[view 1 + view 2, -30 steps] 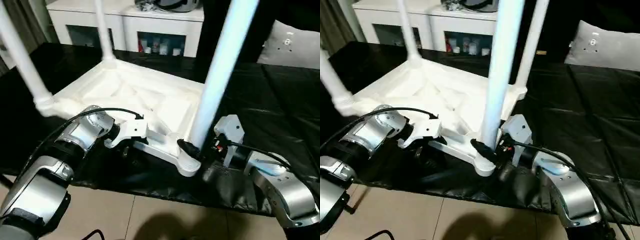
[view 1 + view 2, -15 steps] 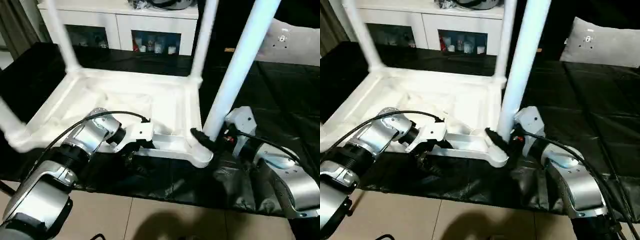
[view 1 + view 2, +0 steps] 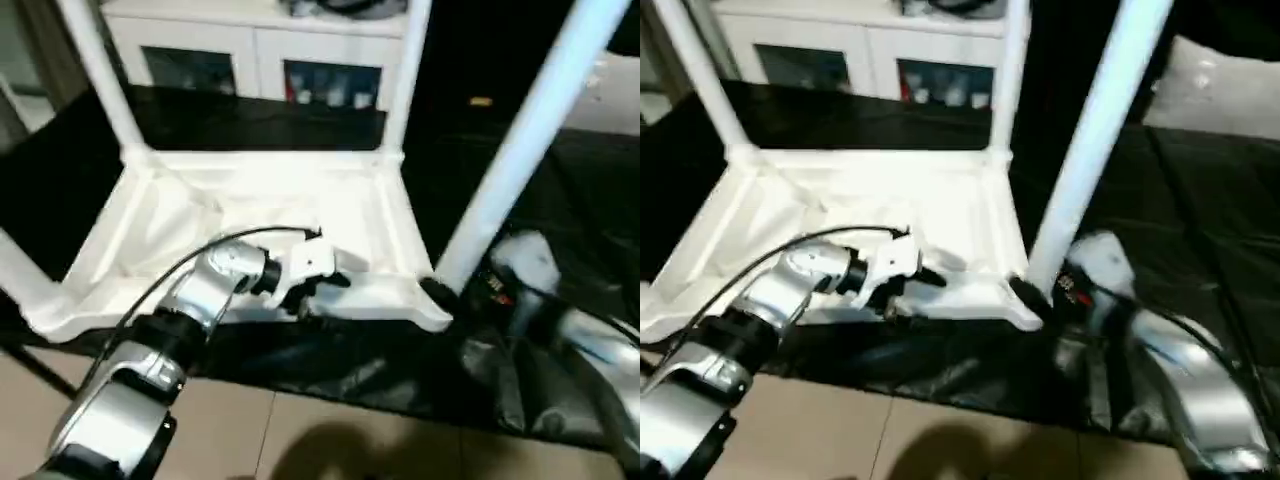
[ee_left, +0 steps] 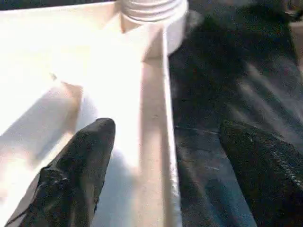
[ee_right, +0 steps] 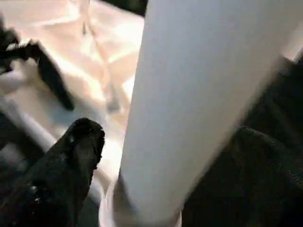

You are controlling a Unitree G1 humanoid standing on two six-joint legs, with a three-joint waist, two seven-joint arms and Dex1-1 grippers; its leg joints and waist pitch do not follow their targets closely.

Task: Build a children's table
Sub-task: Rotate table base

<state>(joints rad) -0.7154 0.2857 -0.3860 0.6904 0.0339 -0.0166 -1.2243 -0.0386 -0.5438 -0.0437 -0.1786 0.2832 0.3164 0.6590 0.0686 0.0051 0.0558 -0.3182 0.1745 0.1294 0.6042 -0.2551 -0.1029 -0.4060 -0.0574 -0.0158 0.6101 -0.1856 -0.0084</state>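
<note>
Children's table (image 3: 880, 200) upside down on black-covered work table (image 3: 1200, 210), ribbed underside up, legs rising from corner sockets. Left gripper (image 3: 925, 281) at near rim, one finger over the rim's inner side — jaws apart. Right gripper (image 3: 1040, 297) at base of near-right leg (image 3: 1090, 150); jaws apart around it. White cabinet (image 3: 890, 50) at far side.
</note>
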